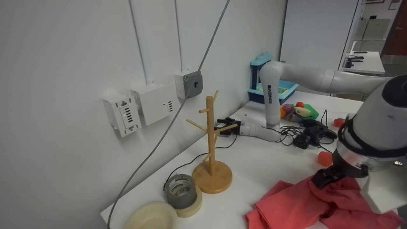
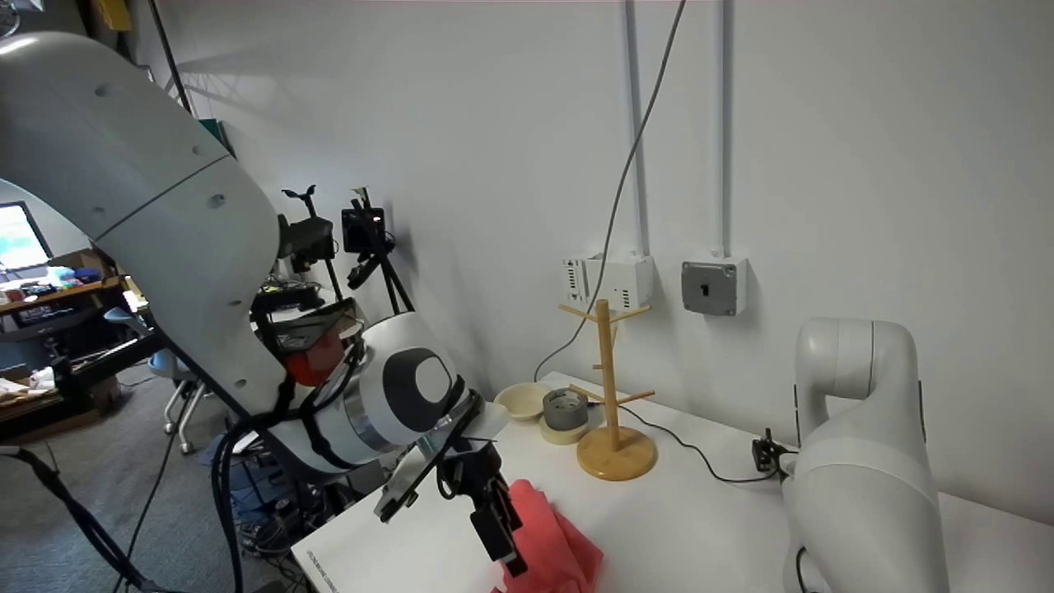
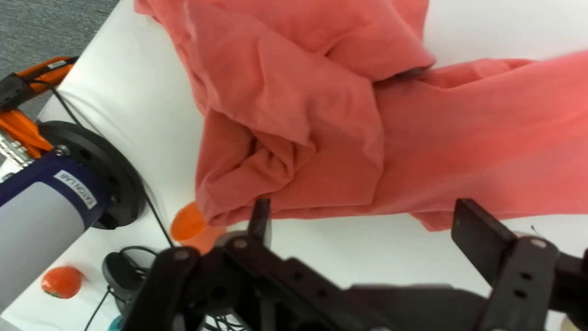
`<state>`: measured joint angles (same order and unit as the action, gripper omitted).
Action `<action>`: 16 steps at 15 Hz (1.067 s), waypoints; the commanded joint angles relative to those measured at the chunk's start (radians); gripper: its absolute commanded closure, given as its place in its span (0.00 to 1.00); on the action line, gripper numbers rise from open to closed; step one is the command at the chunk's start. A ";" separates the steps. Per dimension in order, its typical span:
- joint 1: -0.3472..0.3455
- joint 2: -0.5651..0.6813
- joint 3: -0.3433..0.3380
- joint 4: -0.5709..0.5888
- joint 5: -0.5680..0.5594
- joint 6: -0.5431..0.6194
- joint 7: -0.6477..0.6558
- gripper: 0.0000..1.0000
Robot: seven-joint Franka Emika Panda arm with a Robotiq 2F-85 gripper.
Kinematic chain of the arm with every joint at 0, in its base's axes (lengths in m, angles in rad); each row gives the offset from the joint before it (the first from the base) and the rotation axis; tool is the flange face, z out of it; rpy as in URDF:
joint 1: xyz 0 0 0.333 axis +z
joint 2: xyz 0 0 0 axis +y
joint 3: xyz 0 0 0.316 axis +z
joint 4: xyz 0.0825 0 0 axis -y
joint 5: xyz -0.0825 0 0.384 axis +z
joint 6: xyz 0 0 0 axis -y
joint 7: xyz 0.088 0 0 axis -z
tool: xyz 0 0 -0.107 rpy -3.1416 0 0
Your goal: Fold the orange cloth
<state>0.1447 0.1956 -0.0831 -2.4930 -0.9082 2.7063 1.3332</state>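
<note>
- The pale wall (image 1: pixel 70 70) takes up most of what both exterior views give me; a white box (image 1: pixel 154 103) is mounted on it.
- Grey carpet (image 3: pixel 55 23) shows past the table's edge in a corner of my wrist view.
- The white table (image 2: pixel 700 535) carries everything I'm working over, one side running along the wall.
- A second arm (image 1: pixel 270 92), white and marked KINOVA, bends low over that tabletop, well apart from my wooden stand (image 1: pixel 210 140).
- The orange cloth (image 1: pixel 286 205) lies on the table below my gripper (image 3: pixel 363 202), rumpled, part of it doubled over itself; in the wrist view a smoother stretch runs off to the right, and an orange cup (image 3: pixel 188 225) is just beside one corner.
- The stand is upright near the wall, beside a grey tape roll (image 1: pixel 182 200) resting on a beige roll (image 1: pixel 192 210), with a pale bowl (image 2: pixel 523 401) next to them.
- I have the gripper released, its two fingers (image 3: pixel 480 239) spread wide and holding nothing.
- The cloth's lower edge crosses behind that gap; whether either fingertip touches fabric, I can't tell.
</note>
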 commanded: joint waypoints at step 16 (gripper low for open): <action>0.008 0.391 0.190 0.295 0.505 0.181 -0.458 0.00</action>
<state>0.0990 0.5230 0.1434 -2.2594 -0.5438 2.8735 1.0217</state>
